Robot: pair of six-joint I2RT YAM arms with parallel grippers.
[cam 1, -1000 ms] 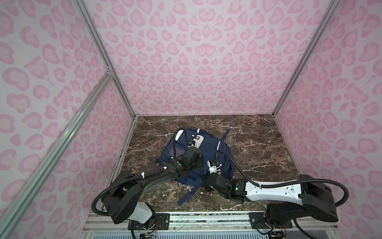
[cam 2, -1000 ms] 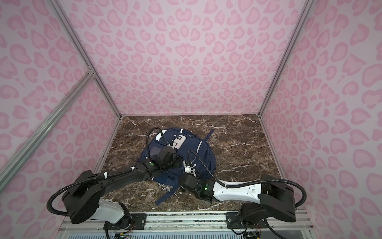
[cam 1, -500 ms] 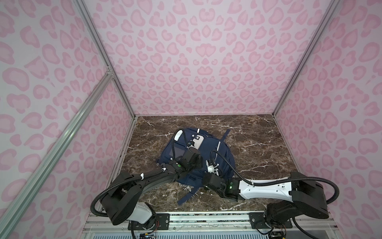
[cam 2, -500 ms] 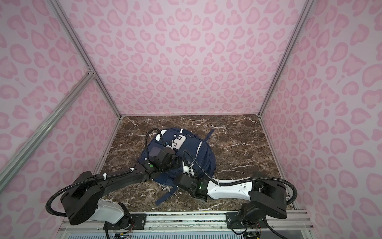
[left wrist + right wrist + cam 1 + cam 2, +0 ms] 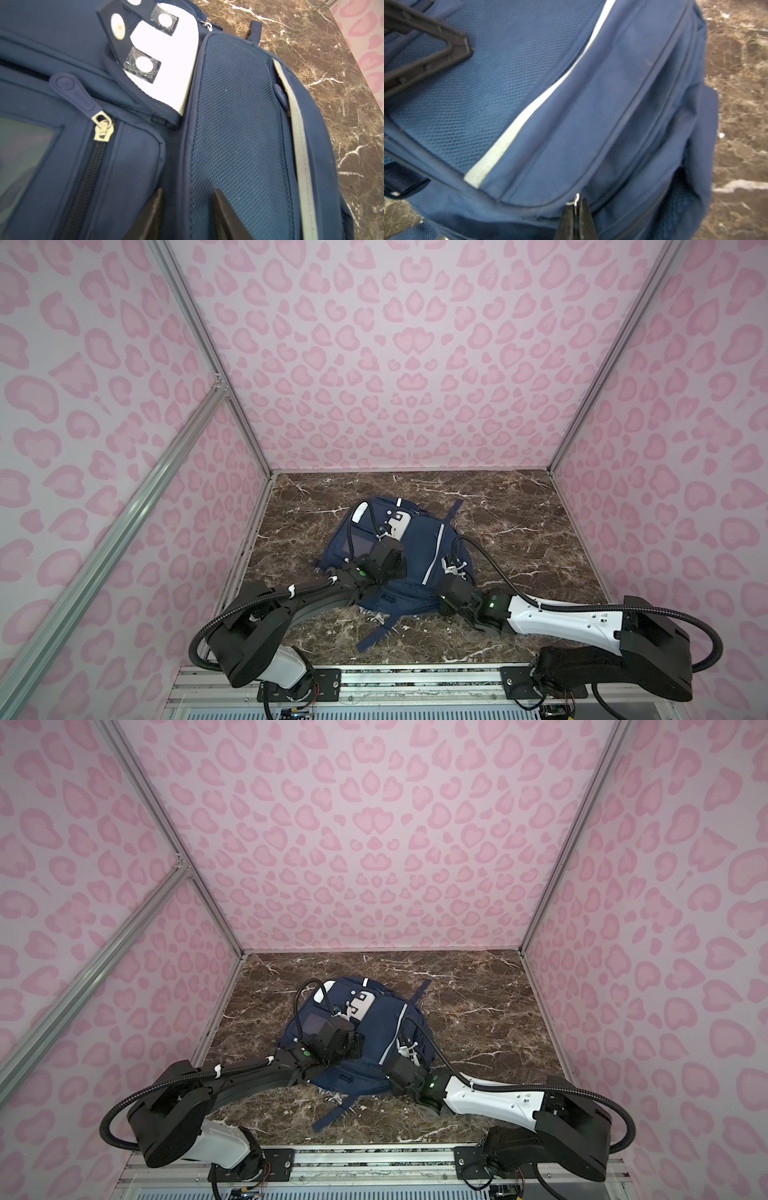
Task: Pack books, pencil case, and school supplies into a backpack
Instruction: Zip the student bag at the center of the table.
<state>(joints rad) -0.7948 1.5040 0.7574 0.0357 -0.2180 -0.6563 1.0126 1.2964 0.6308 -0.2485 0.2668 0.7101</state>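
Brown marble tabletop (image 5: pixel 519 506): navy fabric backpack (image 5: pixel 419 547) lying flat. My left gripper (image 5: pixel 188 209) has its jaws apart astride a piped seam (image 5: pixel 187 145); right gripper (image 5: pixel 577 205) pinches a silver zipper pull (image 5: pixel 577 197).

- A large navy-blue fabric backpack (image 5: pixel 419 543) lies on the middle of the brown marble-patterned tabletop (image 5: pixel 519 522).
- The black left gripper (image 5: pixel 188 190) sits on the backpack's left half.
- The black right gripper (image 5: pixel 577 202) sits at the backpack's near right corner, around a small metal zip pull (image 5: pixel 577 196).
- A navy webbing strap (image 5: pixel 376 632) trails off the backpack's near edge.
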